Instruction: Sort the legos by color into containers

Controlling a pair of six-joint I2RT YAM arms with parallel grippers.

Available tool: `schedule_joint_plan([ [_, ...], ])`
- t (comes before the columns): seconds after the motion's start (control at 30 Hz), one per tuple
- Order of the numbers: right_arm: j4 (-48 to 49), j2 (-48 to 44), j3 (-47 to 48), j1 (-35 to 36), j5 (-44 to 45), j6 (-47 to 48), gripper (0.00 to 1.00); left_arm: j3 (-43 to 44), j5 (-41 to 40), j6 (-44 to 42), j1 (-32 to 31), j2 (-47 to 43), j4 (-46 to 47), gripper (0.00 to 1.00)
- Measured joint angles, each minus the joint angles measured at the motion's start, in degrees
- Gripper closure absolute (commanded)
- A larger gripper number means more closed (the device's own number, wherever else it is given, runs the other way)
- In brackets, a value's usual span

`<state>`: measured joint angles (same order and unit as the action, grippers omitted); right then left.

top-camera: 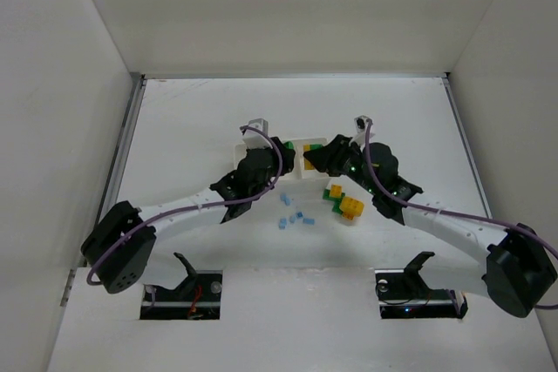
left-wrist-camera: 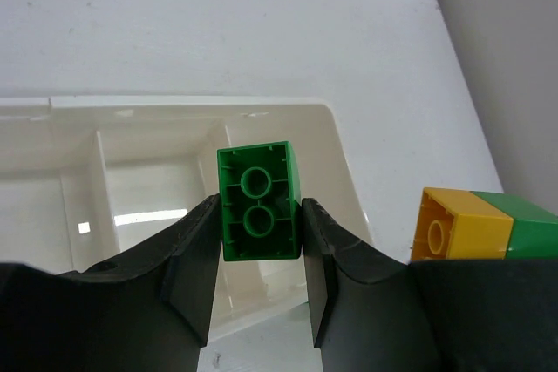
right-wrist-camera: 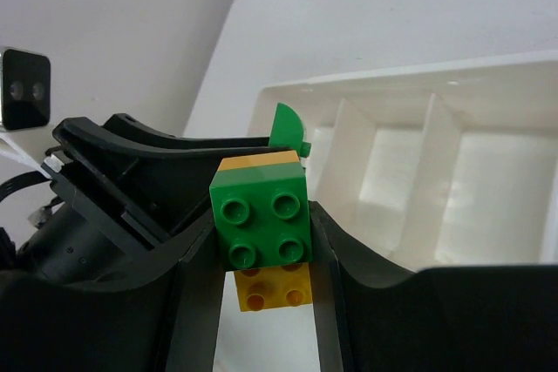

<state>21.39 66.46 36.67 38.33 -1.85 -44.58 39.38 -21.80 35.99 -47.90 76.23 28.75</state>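
Nearest, at the bottom of the top view, the two arm bases sit at the lower left and lower right corners, and both arms angle inward toward the frame centre. Just ahead of them, on the table (top-camera: pixel 200 119), several light blue legos (top-camera: pixel 296 215) lie loose and slightly apart, a little below centre. To their right, a green and yellow-orange cluster (top-camera: pixel 343 200) rests on the table beside the right arm.

The left gripper (left-wrist-camera: pixel 260 237) has its jaws narrow, clamped on a green lego (left-wrist-camera: pixel 258 182) by two opposite sides, with the hollow underside facing the wrist camera. This brick hangs in front of the right-hand end compartment of the white tray (left-wrist-camera: pixel 174 107), at the centre of that frame.

The right gripper (right-wrist-camera: pixel 261 246) also has its jaws narrow, gripping a green-on-yellow-orange stack (right-wrist-camera: pixel 261 219) with the studs toward its camera. The uncovered part of the yellow-orange lego (right-wrist-camera: pixel 270 287) shows directly below the green one. The stack sits at the tray's left end in that frame, close to the left gripper.

Beyond, at the centre of the top view, the tray lies largely hidden by both grippers; thin dividers split it into three compartments
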Motion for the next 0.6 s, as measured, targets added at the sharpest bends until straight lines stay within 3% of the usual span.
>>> schedule_joint_plan([
  [0.2,-1.38,-0.79,-0.92,-0.07,1.33,1.84,0.82,0.52,-1.25,-0.48,0.02,2.75,-1.86,0.46],
  [0.43,-1.49,-0.94,-1.49,-0.48,1.49,2.23,0.82,0.5,-2.27,-0.44,-0.79,1.7,-2.73,0.5],
  [0.6,-1.36,0.37,-1.51,-0.48,1.79,1.51,0.82,-1.64,-2.29,-0.68,-5.11,-4.76,-2.45,0.55],
])
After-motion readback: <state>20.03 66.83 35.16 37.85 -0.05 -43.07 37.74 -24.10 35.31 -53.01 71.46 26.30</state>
